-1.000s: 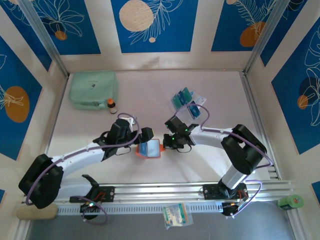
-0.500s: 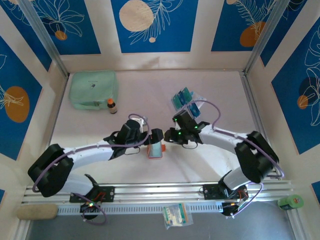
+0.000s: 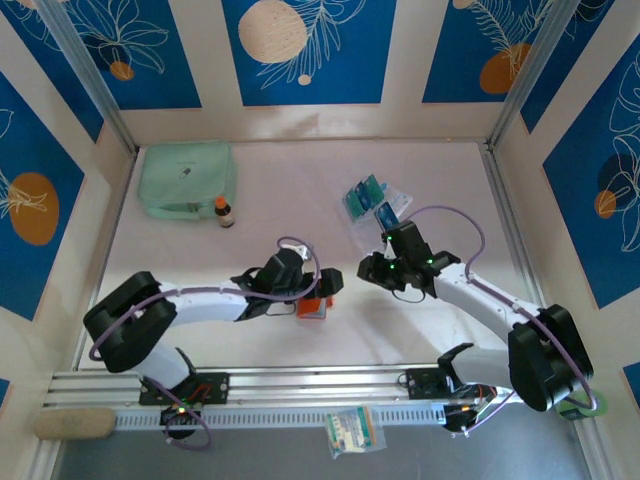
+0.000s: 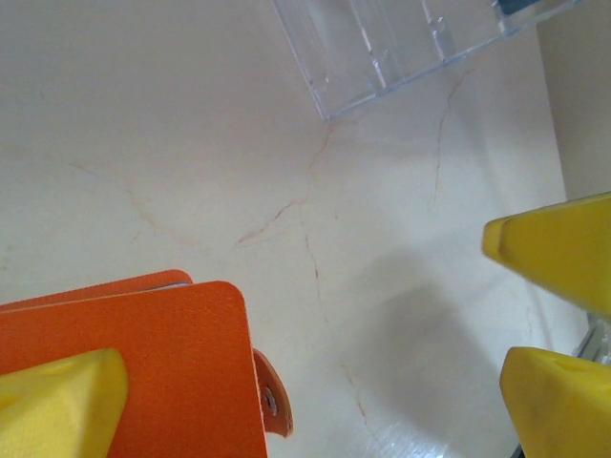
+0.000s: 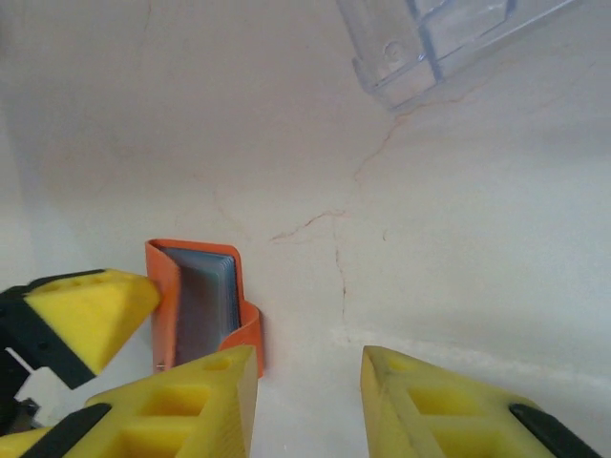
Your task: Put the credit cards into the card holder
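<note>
On the pale table [image 3: 300,180] between blue leaf-print walls, the card holder [image 4: 162,372] lies with its cover partly raised against one finger of our left gripper [image 3: 320,288], whose jaws are wide apart. Our right gripper [image 5: 310,363] is parted and empty. We judge the next move is fetching another of the credit cards [image 3: 365,193] beyond it. How many remain is unclear.

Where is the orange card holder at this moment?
In the top view the card holder sits near the table's front centre, at the left end effector, with the right end effector apart on its right.
</note>
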